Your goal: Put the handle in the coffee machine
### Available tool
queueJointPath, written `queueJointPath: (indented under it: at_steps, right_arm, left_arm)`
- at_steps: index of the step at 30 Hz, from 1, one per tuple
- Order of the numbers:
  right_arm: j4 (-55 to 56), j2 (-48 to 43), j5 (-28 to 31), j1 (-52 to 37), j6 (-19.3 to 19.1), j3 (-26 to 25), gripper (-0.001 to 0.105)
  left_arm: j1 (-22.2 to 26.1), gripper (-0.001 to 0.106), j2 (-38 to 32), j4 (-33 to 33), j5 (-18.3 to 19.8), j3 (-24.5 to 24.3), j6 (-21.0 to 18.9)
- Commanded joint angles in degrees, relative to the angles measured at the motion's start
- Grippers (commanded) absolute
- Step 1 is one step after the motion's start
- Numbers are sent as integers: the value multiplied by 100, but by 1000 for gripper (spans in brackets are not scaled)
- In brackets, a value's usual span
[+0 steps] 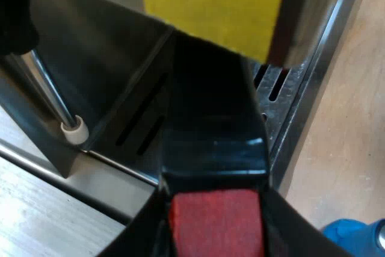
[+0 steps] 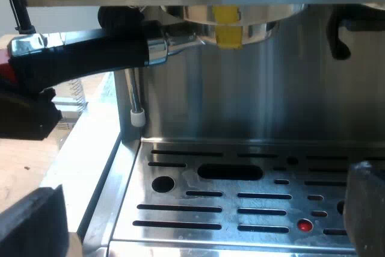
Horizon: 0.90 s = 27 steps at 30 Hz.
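Note:
The metal holder, marked with yellow tape, sits up against the brew head of the espresso machine. Its dark handle sticks out sideways over the steam wand. My left gripper is shut on the handle's red end, with the dark handle running ahead to the yellow-taped holder. From the right wrist view that gripper shows at the handle's outer end. My right gripper hangs open over the drip tray, nothing between its fingers.
The steam wand with its white tip hangs beside the handle, over the slotted drip tray. A blue tamper stands on the wooden table beside the machine. A marked clear glass shows behind the wand.

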Motion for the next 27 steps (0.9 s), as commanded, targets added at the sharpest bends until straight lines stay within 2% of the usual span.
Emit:
queueJointPath:
  at_steps: [1,8,9,11,14,16,17,18,19,22,24,26,27]
  right_arm:
    - [-21,-47,48,12,-26,-16,94]
    - [-40,-47,47,1,19,-16,94]
    - [-55,-47,23,-18,131,-16,94]
    - [-57,-25,-317,-143,213,-16,94]
    - [-66,20,-330,-324,214,-5,92]
    - [-66,24,-396,-499,168,41,78]
    - [-66,24,-396,-517,162,49,78]
    - [-104,24,-471,-646,138,117,64]
    - [-134,39,-505,-710,139,158,58]
    - [-258,83,-561,-897,139,313,45]
    - [-365,136,-623,-991,82,366,46]
    - [-459,205,-663,-1028,-140,370,46]
    - [-649,291,-668,-1063,-422,370,46]
  left_arm:
    - [-25,0,-150,-333,873,-235,-215]
    - [-25,0,-150,-289,899,-232,-215]
    - [-25,0,-150,-285,899,-232,-215]
    - [-25,0,-150,-287,899,-232,-196]
    - [-25,0,-150,-287,899,-232,-196]
    - [-25,0,-150,-287,899,-232,-196]
    - [-25,0,-150,-287,899,-232,-196]
    - [-25,0,-150,-287,899,-232,-196]
    - [-25,0,-150,-287,899,-232,-196]
    - [-25,0,-150,-287,899,-232,-196]
    - [-25,0,-150,-287,899,-232,-196]
    - [-25,0,-150,-287,899,-232,-196]
    - [-25,0,-150,-287,899,-232,-196]
